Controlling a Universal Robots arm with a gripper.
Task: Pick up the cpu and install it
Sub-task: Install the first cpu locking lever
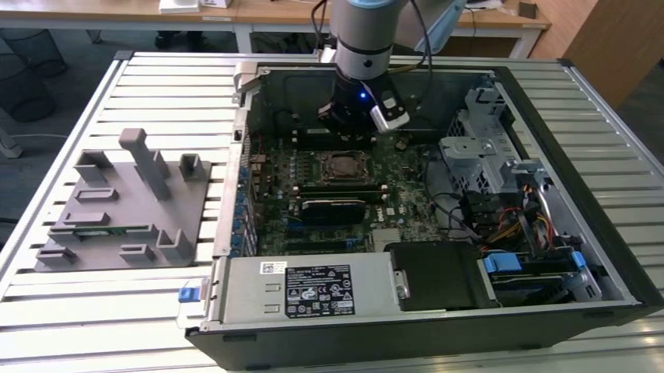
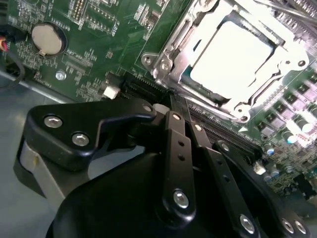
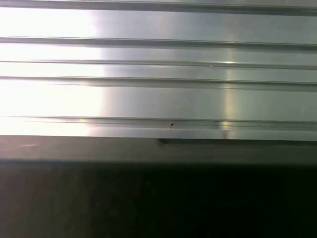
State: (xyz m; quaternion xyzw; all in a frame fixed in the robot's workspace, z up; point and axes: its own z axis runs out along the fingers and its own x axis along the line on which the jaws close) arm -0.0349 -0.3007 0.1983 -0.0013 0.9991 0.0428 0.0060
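Note:
The cpu (image 2: 232, 53) is a silvery square plate lying flat inside the metal-framed socket on the green motherboard (image 2: 99, 29). In the exterior view the cpu (image 1: 340, 165) sits mid-board in the open computer case. My gripper (image 1: 351, 130) hangs from the arm just above the board, a little beyond the socket's far side. In the second wrist view my gripper (image 2: 168, 99) has its black fingers (image 2: 177, 134) pressed together with nothing between them, their tips just beside the socket's corner and apart from the cpu.
A grey fixture (image 1: 124, 206) with slots and posts stands on the ribbed table at the exterior view's left, with a green memory stick (image 1: 104, 229) in it. Inside the case are a power supply (image 1: 301, 289), a drive cage (image 1: 498, 163) and cables (image 1: 503, 221). A coin battery (image 2: 47, 38) sits on the board.

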